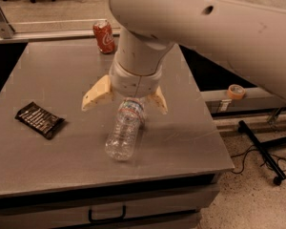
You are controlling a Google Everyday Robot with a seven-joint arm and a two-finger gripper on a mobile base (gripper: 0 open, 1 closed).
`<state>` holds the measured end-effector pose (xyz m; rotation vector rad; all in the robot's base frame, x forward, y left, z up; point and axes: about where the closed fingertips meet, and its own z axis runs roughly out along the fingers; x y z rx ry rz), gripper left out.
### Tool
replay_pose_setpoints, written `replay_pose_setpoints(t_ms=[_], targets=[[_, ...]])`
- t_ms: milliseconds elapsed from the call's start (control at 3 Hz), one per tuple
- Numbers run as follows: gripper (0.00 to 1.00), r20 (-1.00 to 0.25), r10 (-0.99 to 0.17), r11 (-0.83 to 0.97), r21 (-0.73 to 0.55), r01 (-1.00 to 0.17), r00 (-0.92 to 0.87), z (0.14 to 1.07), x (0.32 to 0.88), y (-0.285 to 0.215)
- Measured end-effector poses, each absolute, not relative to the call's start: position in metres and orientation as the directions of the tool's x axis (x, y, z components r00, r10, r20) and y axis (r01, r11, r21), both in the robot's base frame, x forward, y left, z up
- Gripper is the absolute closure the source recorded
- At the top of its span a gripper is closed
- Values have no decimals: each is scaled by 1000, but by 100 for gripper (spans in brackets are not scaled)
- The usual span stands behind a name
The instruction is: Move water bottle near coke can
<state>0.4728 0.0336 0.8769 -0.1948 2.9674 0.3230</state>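
Note:
The water bottle [124, 130] lies on its side on the grey table [52, 80], its neck end with the reddish-blue label band pointing away under the wrist. My gripper [125, 103] hangs over the bottle's neck end with its two cream fingers [96, 95] spread wide, one on each side of the bottle and not touching it. The cap is hidden behind the wrist. The coke can [104, 36] stands upright at the table's far edge, well behind the gripper.
A flat black snack wrapper [39, 119] lies at the left of the table. A drawer with a handle [106, 215] sits under the table front. A roll of tape [236, 91] lies on a rail to the right; cables run on the floor.

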Motion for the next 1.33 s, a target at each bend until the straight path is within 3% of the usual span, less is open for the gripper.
replay_pose_setpoints(t_ms=[333,667,1333], targets=[[0,-157,-91,977,176,-118,-983,862,479,34],[16,-154,-81,984,143,-103,-985,850,481,33],[62,-201,-115,985,102,-137,-973,851,493,29]])
